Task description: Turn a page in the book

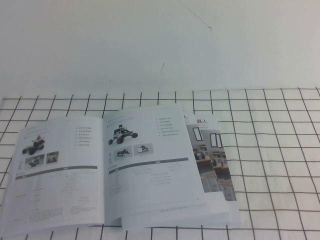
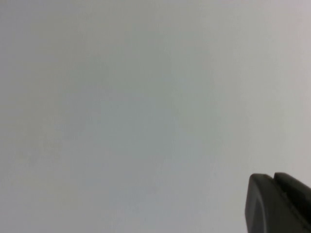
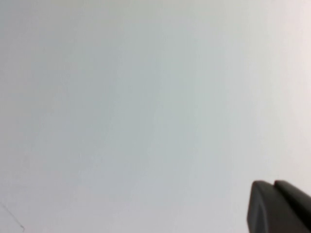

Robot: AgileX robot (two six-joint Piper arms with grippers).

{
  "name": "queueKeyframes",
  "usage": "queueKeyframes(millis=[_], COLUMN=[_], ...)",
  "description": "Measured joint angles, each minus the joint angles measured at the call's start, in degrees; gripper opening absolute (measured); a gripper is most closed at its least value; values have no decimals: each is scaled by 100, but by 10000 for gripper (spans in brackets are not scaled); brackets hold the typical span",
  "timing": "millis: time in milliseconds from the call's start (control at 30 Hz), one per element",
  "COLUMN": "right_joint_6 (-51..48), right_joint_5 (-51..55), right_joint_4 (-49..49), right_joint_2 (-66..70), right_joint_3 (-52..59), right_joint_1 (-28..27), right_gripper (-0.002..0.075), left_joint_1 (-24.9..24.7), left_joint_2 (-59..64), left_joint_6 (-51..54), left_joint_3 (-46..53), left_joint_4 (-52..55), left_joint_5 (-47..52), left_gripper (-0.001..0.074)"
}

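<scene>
The book (image 1: 60, 175) lies open on the checked cloth at the front left in the high view. Its right-hand page (image 1: 150, 185) lies flat and shows a black wheeled rover, two small photos and a grey bar. Neither gripper shows in the high view. In the left wrist view my left gripper (image 2: 273, 175) shows as two black fingertips pressed together, shut and empty, against a plain white surface. In the right wrist view my right gripper (image 3: 273, 183) looks the same, shut and empty. The book shows in neither wrist view.
A white cloth with a black grid (image 1: 270, 150) covers the front of the table. A plain white surface (image 1: 150, 45) lies behind it. Further pages or a second booklet with a classroom photo (image 1: 215, 160) stick out under the book's right side.
</scene>
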Motion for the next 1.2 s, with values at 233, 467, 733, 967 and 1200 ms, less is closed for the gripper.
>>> queueKeyframes(millis=[233, 467, 733, 967, 1200], right_joint_6=[-62, -62, -289, -1674, -3469], right_joint_5=[163, 2891, 5133, 6514, 7200], right_joint_4=[-27, -66, 824, 1926, 3639], right_joint_2=[0, 68, 1707, 3854, 5827], right_joint_3=[-129, -1512, -3024, -4054, -4712], right_joint_1=[0, 0, 0, 0, 0], right_gripper=[-2, -2, -2, -2, -2], left_joint_1=[0, 0, 0, 0, 0], left_joint_2=[0, 157, 1771, 3407, 5267], left_joint_6=[-224, -1002, -1121, -288, 241], left_joint_3=[-155, -1616, -2728, -2928, -3315], left_joint_4=[12, 1, -576, -1564, -2346], left_joint_5=[412, 3532, 4895, 5219, 5774], left_gripper=[-2, -2, -2, -2, -2])
